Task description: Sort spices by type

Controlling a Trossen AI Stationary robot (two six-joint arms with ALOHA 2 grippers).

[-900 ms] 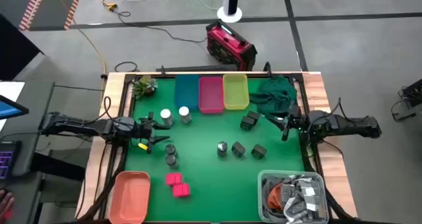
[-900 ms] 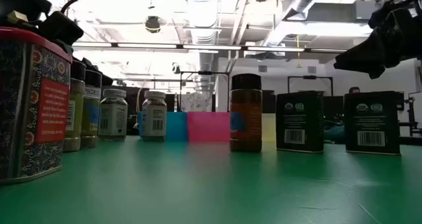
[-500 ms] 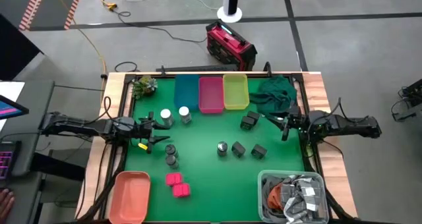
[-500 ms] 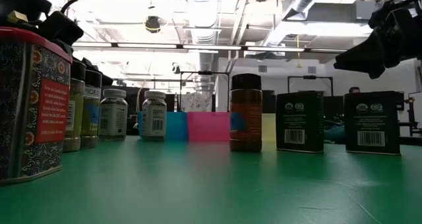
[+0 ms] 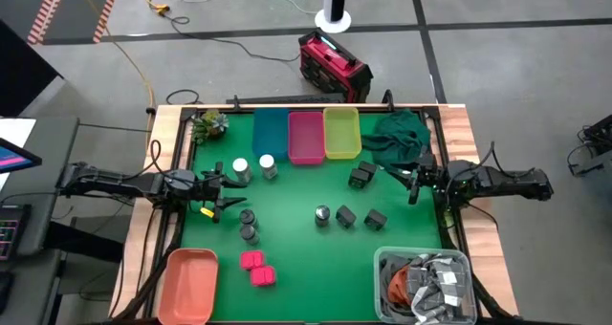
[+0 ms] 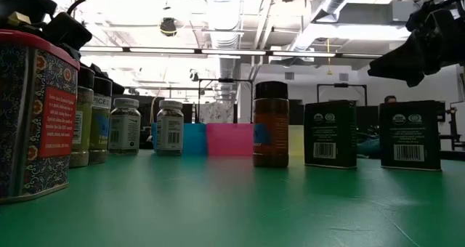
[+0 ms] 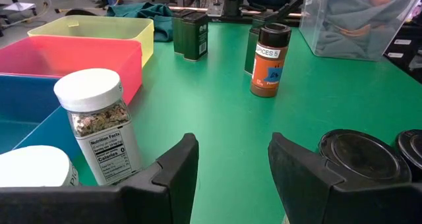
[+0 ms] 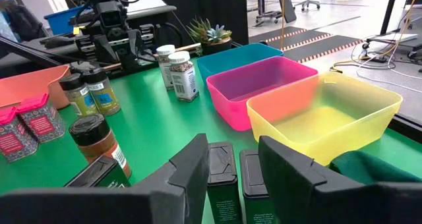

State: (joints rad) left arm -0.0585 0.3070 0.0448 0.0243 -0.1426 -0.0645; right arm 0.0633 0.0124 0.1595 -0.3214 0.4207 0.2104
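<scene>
While both arms hover, I see the blue, pink (image 5: 305,137) and yellow plastic bins (image 5: 341,133) empty. My left gripper (image 7: 231,159) is parted, holding nothing, with two white-capped clear jars (image 7: 99,124) just beside its fingers. My right gripper (image 8: 231,159) is parted too, empty, with two black boxes (image 8: 221,173) directly ahead.

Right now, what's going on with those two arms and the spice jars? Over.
Left gripper open, empty, beside white-capped jars. Right gripper open, empty, by black boxes. Spices unsorted, bins empty. Nothing in the way.
</scene>
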